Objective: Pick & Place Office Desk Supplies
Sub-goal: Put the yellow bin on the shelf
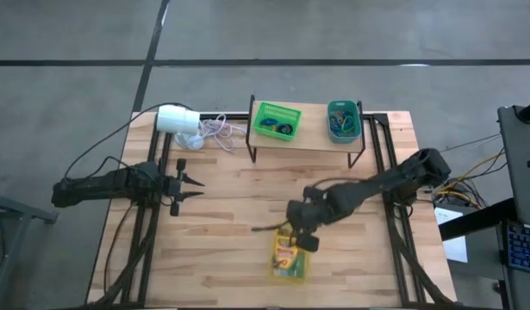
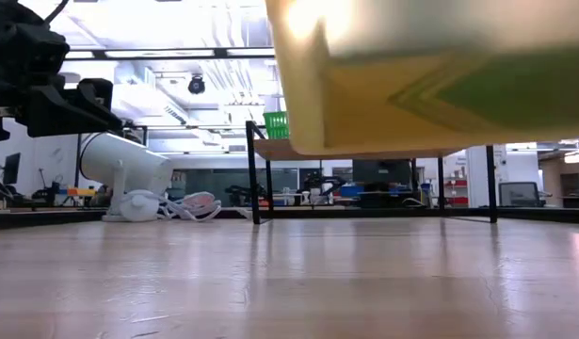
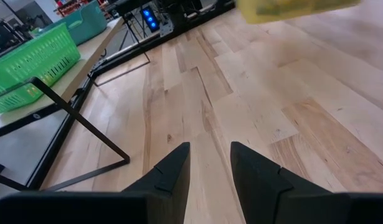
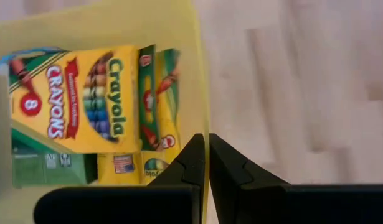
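Right pincer: your right gripper (image 4: 207,163) is closed on the thin wall of the yellow bin (image 4: 200,93), one finger inside the rim and one outside, out over the bare wood near the table's front
Yellow bin: translucent plastic, thin-walled and probably flexible; from the low view it appears lifted off the wooden table (image 1: 230,215), so expect it to sag or tilt away from the pinch
Crayon boxes: the crayon boxes (image 4: 79,99) lie flat inside the bin, just beside your closed fingers; printed cardboard, light, stiff on the faces, soft at the corners, likely to slide on smooth plastic if the bin tips
Where to hold: judge the rim grip adequate only for a level carry; a bite nearer a corner would resist twist better
Left pincer: your left gripper (image 3: 210,168) hovers partly open and empty, well apart from the bin
Shelf: the green basket (image 1: 277,120) and teal basket (image 1: 344,120), both holding coloured rubber-band loops, sit on a raised rack far beyond your right fingers
Tabletop: pale wood planks, matt
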### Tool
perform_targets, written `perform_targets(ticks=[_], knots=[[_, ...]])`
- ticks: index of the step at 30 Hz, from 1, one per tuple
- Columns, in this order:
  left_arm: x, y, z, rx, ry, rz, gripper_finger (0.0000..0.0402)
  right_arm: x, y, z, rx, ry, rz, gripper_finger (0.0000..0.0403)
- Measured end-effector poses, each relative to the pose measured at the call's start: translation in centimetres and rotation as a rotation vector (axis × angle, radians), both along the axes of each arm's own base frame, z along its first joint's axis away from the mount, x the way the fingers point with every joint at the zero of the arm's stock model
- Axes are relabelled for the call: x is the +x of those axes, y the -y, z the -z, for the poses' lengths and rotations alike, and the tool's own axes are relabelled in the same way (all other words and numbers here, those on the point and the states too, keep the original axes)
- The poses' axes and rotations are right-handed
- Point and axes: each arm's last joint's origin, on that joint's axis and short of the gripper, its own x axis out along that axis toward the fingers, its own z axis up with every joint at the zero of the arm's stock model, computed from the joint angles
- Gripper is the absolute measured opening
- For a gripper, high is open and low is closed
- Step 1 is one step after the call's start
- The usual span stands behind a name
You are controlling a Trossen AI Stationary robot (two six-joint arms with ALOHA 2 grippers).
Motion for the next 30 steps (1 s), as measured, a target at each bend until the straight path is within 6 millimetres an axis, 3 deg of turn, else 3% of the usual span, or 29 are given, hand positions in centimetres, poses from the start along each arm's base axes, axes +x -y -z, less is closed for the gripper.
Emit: perform_targets(ticks=[7,14,19,24,30], knots=[[0.0,0.0,0.0,0.000,-0.002,0.000,0.0118,-1.6,5.3,-2.6,0.019,-0.039,-0.075,0.0008],[0.0,0.0,0.0,0.003,-0.002,0.001,0.0118,-4.0,13.4,-4.5,0.092,0.023,-0.076,0.0008],[0.0,0.0,0.0,0.003,-0.003,0.001,0.0118,-5.4,18.2,-4.9,0.165,0.072,-0.014,0.0008],[0.0,0.0,0.0,0.002,-0.003,0.001,0.0118,-6.3,21.0,-4.9,0.167,0.102,-0.030,0.0008],[0.0,0.0,0.0,0.002,-0.003,0.001,0.0118,-7.0,22.0,-4.9,0.157,0.110,-0.091,0.0008]])
